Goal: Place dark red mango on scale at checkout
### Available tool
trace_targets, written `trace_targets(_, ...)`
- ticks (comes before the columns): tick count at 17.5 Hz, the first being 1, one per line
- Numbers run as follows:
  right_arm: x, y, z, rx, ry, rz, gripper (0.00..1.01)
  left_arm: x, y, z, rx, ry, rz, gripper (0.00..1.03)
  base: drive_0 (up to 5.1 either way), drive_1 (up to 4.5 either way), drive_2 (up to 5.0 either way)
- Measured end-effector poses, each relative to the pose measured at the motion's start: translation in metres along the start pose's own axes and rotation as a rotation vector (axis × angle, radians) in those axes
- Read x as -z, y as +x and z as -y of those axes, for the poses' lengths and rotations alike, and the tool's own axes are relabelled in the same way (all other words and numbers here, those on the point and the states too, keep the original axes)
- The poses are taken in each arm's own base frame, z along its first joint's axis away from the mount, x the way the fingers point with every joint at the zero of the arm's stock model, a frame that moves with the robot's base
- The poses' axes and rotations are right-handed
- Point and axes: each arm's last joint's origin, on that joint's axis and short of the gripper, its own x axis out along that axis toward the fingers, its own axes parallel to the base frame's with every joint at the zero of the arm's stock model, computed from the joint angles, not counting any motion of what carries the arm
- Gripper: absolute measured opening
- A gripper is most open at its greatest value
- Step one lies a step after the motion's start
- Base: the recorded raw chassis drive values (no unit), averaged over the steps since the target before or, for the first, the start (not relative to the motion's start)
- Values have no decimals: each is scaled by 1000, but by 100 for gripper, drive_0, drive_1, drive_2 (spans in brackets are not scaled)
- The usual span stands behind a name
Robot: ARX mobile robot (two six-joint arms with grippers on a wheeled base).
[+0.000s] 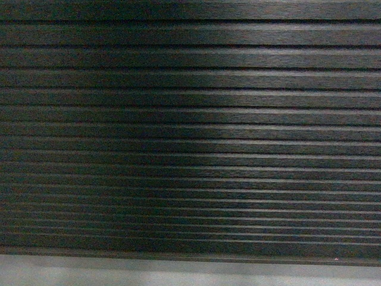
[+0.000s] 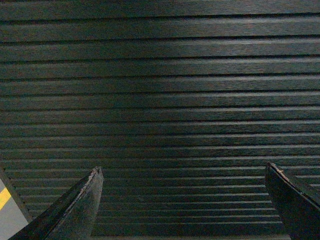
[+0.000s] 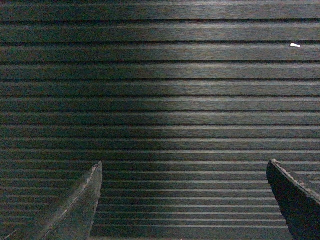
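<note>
The checkout's ribbed black front (image 1: 190,131) fills the head view, and neither gripper shows there. The same ribbed front (image 2: 165,90) faces my left gripper (image 2: 184,171), which is open with its two dark fingers wide apart and nothing between them. In the right wrist view the ribbed front (image 3: 165,100) also fills the frame, and my right gripper (image 3: 185,166) is open and empty. The dark red mango and the scale are out of view.
A strip of grey floor (image 1: 190,273) runs below the counter front. At the lower left of the left wrist view is grey floor with a yellow line (image 2: 4,197). A small white mark (image 3: 295,45) sits on a rib at upper right.
</note>
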Motion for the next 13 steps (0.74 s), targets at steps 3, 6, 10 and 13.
trace_targets(3,0,0,0,0,0,0,98,0,0,0,0,0,0,98,0,0,0)
trace_targets(6,0,0,0,0,0,0,98,0,0,0,0,0,0,98,0,0,0)
trace_targets(10,0,0,0,0,0,0,98,0,0,0,0,0,0,98,0,0,0)
trace_targets(13,0,0,0,0,0,0,98,0,0,0,0,0,0,98,0,0,0)
